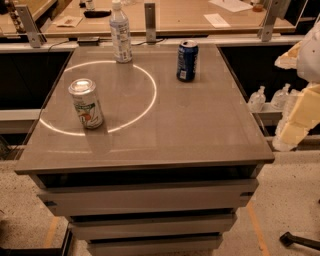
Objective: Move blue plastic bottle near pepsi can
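Observation:
The blue plastic bottle (120, 34) stands upright at the back left of the grey table (200, 125); it is clear, with a white cap and a pale label. The pepsi can (187, 60), dark blue with a silver top, stands upright at the back, right of centre, well apart from the bottle. My gripper (294, 125) is a pale yellow and white shape at the right edge of the view. It hangs beyond the table's right side, far from both things and holding nothing that shows.
A silver-white can (86, 103) with green and red marks stands at the table's left, on a ring of light. Small pump bottles (270, 97) sit on a low shelf right of the table. A wooden bench (200, 15) with metal posts runs behind.

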